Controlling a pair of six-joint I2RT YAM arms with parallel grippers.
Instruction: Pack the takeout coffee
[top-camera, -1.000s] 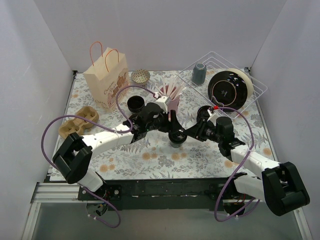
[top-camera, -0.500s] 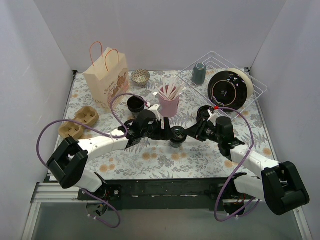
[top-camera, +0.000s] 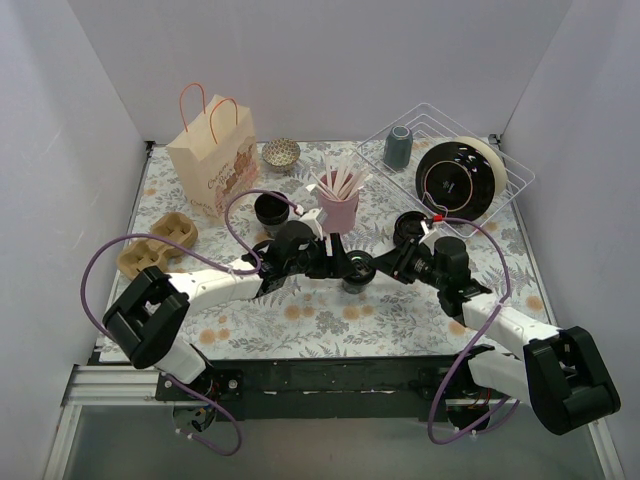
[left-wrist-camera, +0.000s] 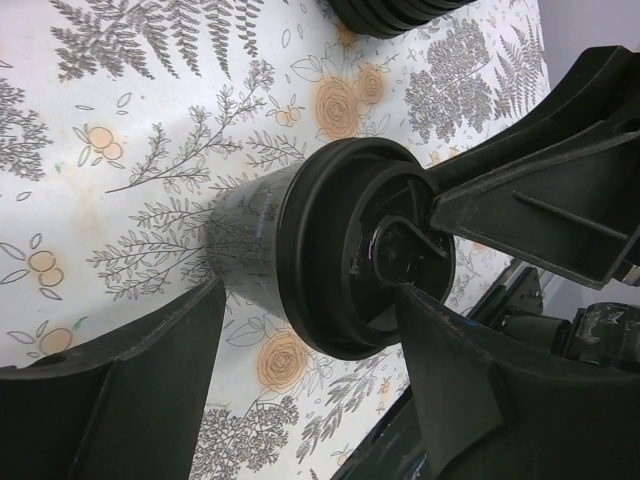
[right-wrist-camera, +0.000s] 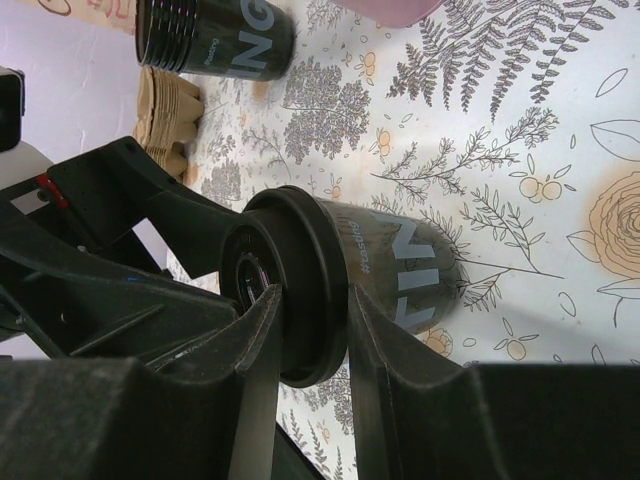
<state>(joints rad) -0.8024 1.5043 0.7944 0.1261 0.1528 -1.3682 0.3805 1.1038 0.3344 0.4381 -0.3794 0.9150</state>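
Takeout coffee (top-camera: 356, 272) stands upright mid-table (top-camera: 300, 322), between both arms. Right gripper (right-wrist-camera: 310, 300) pinches the rim of its lid (left-wrist-camera: 345, 255). Left gripper (left-wrist-camera: 310, 295) straddles the cup, jaws spread (contact unclear). Risk: lifting by the rim pops the lid, or crowded fingers tip the cup.

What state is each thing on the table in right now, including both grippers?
takeout coffee, upright, lid on
right gripper, shut on the takeout coffee
left gripper, open, straddling the coffee
lidless black cup, upright, open
paper bag, standing upright
cup carrier, empty
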